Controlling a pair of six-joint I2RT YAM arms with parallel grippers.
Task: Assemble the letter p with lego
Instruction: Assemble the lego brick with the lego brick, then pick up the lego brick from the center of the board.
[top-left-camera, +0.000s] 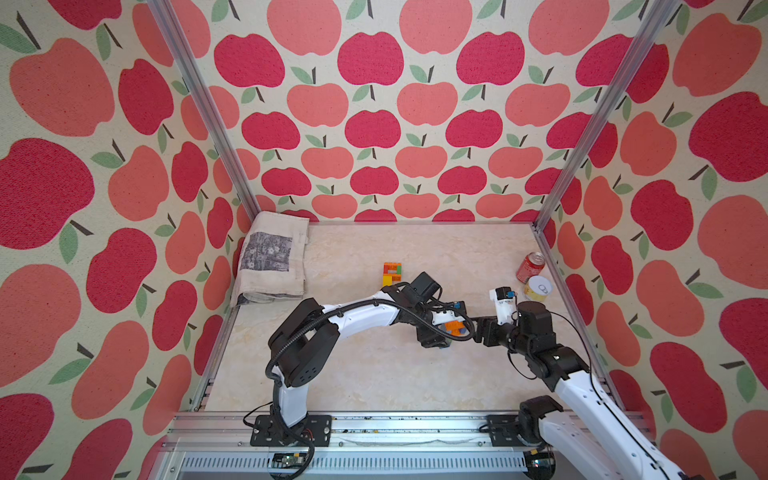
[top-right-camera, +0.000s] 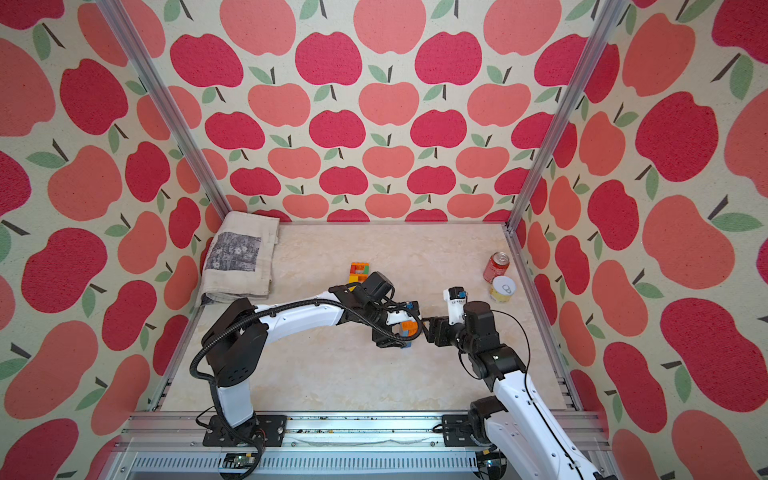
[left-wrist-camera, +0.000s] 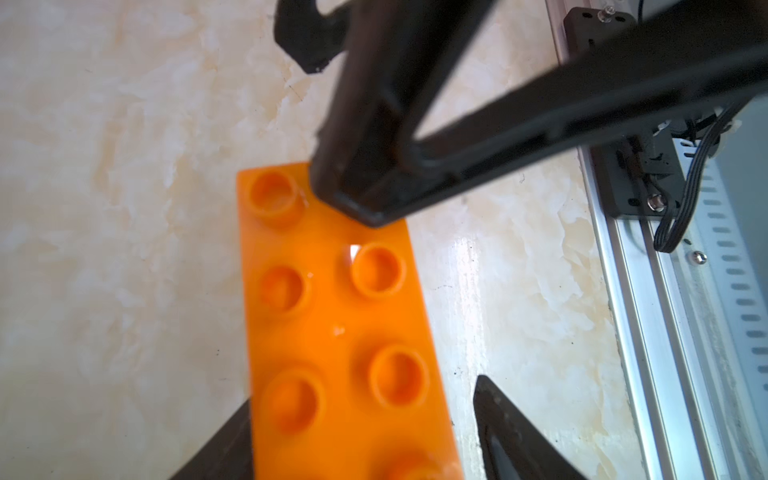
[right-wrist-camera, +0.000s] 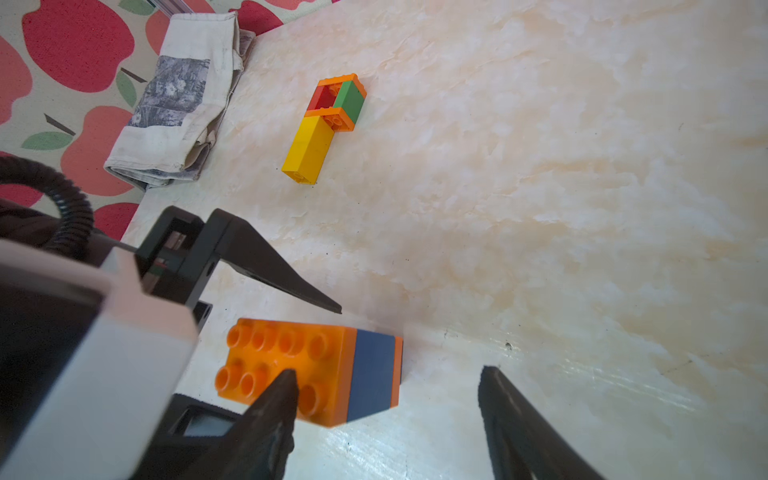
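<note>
A lego stack (top-left-camera: 455, 328) of an orange brick over a blue one (right-wrist-camera: 374, 374) stands on the table, right of the middle. My left gripper (left-wrist-camera: 357, 407) is open around it, with a gap beside the orange studded top (left-wrist-camera: 332, 311). My right gripper (right-wrist-camera: 388, 370) is open too. One of its fingers (left-wrist-camera: 365, 124) reaches over the far end of the orange top. A second lego piece (top-left-camera: 392, 272) of orange, red, green and yellow bricks (right-wrist-camera: 328, 120) lies further back. Both grippers meet at the stack in both top views (top-right-camera: 409, 328).
A folded cloth (top-left-camera: 272, 262) lies at the back left corner. A red soda can (top-left-camera: 530, 266) and a yellow tin (top-left-camera: 537, 287) sit by the right wall. The metal rail (top-left-camera: 374, 419) runs along the front edge.
</note>
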